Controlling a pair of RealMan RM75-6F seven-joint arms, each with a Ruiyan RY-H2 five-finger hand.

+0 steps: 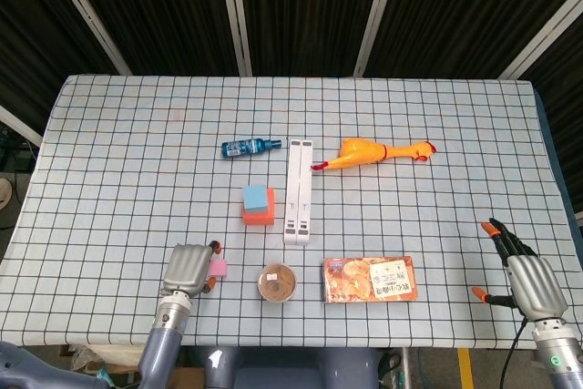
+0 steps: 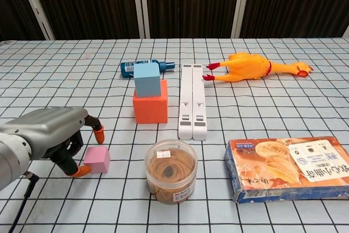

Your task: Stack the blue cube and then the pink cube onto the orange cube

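The blue cube (image 2: 147, 78) (image 1: 254, 197) sits on top of the orange cube (image 2: 150, 109) (image 1: 260, 216) at mid-table. Near the front left, the pink cube (image 2: 97, 159) (image 1: 219, 267) lies on the cloth. My left hand (image 2: 50, 133) (image 1: 186, 268) is right beside it on its left, fingers straddling it. The thumb tip touches the cube's near-left side, while a fingertip (image 2: 99, 133) hovers behind it with a small gap. My right hand (image 1: 528, 281) rests far off at the table's front right corner, fingers apart and holding nothing. The chest view does not show it.
A round clear jar (image 2: 170, 171) stands just right of the pink cube. A snack box (image 2: 289, 167) lies at the front right. A white two-bar stand (image 2: 192, 100) runs right of the stack. Behind are a blue bottle (image 2: 131, 68) and a rubber chicken (image 2: 251, 65).
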